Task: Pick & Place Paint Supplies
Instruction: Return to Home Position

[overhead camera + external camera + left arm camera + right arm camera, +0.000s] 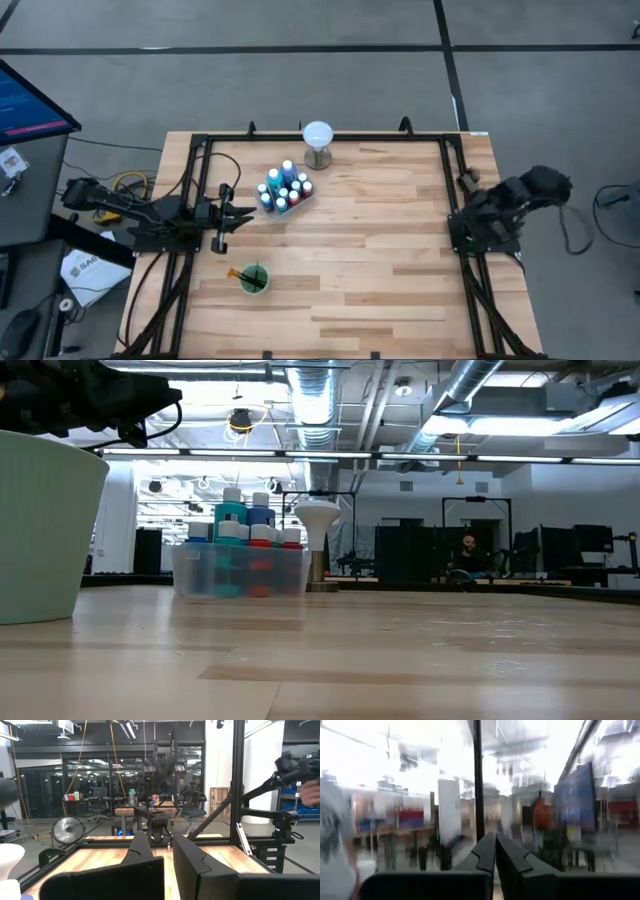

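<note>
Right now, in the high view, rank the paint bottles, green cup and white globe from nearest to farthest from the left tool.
1. paint bottles, just up and right of the left tool in the picture.
2. green cup, below the tool, toward the table's lower edge.
3. white globe, at the table's top edge, beyond the bottles.

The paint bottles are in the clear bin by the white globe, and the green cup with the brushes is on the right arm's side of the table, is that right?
Not quite. The high view shows the green cup with the brushes on the left arm's side of the table, not the right. The paint bottles are indeed in the clear bin by the white globe.
</note>
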Controlling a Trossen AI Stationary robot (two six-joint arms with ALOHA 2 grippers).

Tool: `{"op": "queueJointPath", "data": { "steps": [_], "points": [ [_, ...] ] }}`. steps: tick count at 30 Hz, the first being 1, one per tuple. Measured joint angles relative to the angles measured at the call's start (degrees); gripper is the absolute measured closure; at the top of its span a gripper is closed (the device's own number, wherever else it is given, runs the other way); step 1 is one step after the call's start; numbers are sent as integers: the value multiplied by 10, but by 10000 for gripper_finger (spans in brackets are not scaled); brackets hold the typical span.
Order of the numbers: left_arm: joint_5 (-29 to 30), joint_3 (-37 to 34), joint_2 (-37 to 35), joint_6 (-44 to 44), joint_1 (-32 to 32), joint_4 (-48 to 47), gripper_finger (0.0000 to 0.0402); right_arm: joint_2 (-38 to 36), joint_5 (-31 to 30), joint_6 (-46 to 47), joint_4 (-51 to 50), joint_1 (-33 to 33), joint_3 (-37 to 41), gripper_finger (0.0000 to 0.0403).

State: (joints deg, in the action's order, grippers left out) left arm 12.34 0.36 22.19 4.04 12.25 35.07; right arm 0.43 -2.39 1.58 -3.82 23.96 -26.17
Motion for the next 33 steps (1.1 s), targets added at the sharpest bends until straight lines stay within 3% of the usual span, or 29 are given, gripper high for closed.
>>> {"op": "queueJointPath", "data": {
  "steps": [2, 4, 8, 10, 17, 21, 33],
  "points": [
    [0, 0, 1, 0, 0, 1, 401, -1, 25, 1, -26, 0, 17, 400],
    [0, 0, 3, 0, 0, 2, 401, 10, 50, 13, 29, 1, 32, 398],
    [-1, 0, 9, 0, 0, 6, 401, 21, 58, 38, 50, -1, 98, 401],
    [-1, 0, 10, 0, 0, 4, 401, 13, 65, 49, 121, -1, 126, 400],
    [0, 0, 16, 0, 0, 6, 401, 2, 52, 70, 221, -7, 254, 402],
    [1, 0, 16, 0, 0, 8, 401, -1, 20, 117, 129, -24, 257, 402],
    [1, 0, 16, 0, 0, 10, 401, -1, 10, 164, 78, -70, 257, 402]
  ]
}}
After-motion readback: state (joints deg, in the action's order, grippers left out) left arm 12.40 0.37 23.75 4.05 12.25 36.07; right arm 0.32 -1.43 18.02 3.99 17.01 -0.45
